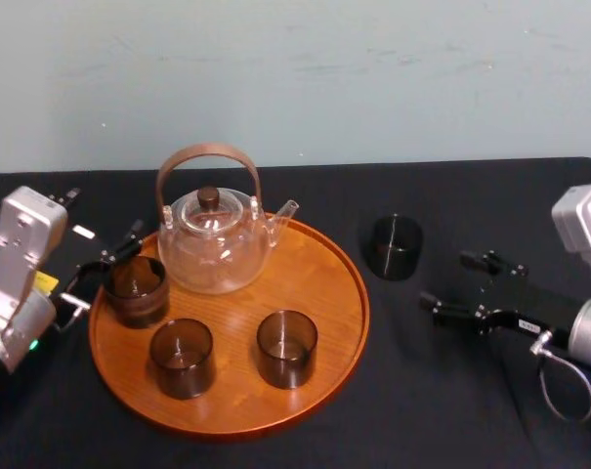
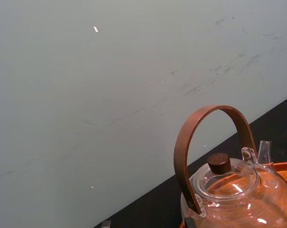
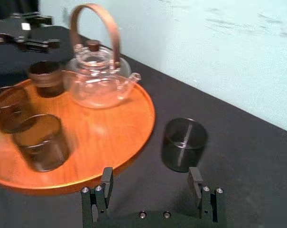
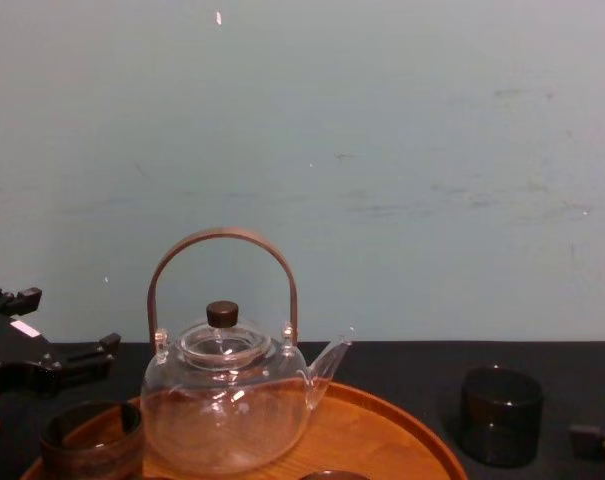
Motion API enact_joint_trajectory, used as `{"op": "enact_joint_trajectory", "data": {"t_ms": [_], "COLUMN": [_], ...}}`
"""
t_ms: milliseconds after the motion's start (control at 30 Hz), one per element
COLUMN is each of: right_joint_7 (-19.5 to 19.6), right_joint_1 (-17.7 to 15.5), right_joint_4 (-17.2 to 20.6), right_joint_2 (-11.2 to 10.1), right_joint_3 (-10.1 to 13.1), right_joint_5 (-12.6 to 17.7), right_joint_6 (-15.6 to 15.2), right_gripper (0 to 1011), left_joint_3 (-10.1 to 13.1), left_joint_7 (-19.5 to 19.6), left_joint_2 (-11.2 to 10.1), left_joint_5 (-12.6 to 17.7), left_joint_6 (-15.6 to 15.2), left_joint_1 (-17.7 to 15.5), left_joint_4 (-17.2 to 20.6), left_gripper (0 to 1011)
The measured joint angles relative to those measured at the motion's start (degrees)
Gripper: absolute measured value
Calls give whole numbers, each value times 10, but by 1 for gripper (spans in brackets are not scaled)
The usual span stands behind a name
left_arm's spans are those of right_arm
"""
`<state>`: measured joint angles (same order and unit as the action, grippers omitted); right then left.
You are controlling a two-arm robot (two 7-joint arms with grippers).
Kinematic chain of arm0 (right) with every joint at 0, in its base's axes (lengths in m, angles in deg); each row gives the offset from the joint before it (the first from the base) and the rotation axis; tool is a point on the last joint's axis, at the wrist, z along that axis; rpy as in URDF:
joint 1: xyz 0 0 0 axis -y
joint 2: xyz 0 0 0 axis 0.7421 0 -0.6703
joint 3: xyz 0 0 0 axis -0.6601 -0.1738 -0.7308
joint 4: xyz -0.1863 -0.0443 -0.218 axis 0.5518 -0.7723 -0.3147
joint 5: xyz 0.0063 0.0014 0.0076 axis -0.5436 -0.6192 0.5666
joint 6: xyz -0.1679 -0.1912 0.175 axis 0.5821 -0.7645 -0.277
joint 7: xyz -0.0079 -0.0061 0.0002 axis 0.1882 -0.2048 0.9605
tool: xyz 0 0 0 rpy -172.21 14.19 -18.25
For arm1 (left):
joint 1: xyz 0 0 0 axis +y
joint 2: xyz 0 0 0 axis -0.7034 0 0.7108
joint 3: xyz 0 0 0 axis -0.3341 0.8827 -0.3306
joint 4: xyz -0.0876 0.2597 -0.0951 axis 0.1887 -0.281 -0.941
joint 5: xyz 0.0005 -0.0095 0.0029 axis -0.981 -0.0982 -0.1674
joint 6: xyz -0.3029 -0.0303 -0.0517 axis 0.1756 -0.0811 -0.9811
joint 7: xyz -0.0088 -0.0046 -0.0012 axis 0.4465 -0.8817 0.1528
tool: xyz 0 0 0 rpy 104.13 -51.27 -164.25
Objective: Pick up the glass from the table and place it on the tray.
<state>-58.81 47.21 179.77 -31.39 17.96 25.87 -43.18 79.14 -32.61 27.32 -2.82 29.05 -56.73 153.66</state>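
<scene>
A dark glass [image 1: 393, 246] stands upright on the black table, just right of the round orange-brown tray [image 1: 310, 269]. My right gripper [image 1: 445, 280] is open a short way to the glass's right, nothing between its fingers. In the right wrist view the glass [image 3: 183, 143] stands just beyond the open right gripper [image 3: 150, 183], off the tray's rim [image 3: 145, 130]. My left gripper [image 1: 102, 272] is open at the tray's left edge, beside another dark glass [image 1: 136, 290] on the tray, not holding it.
A glass teapot [image 1: 217, 244] with a brown hoop handle stands at the back of the tray. Two more dark glasses [image 1: 182, 357] [image 1: 286, 348] stand at the tray's front. A pale wall closes the table's far edge.
</scene>
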Motion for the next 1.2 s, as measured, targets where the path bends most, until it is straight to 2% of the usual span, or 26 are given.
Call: {"op": "enact_joint_trajectory", "data": {"t_ms": [600, 833, 1200], "right_joint_7": [9, 11, 26], "right_joint_1": [50, 72, 113], "right_joint_4": [-61, -86, -134], "right_joint_2": [54, 73, 115], "right_joint_3": [-3, -12, -22], "right_joint_5": [-31, -50, -88], "right_joint_6": [-43, -46, -52], "right_gripper": [1002, 1002, 1002], "left_joint_3": [0, 0, 0], "left_joint_7": [0, 0, 0], "left_joint_2": [0, 0, 0], "left_joint_5": [0, 0, 0], "left_joint_6": [0, 0, 0], "left_joint_1": [0, 0, 0], "left_joint_4": [0, 0, 0], "left_gripper": [1001, 1001, 1001]}}
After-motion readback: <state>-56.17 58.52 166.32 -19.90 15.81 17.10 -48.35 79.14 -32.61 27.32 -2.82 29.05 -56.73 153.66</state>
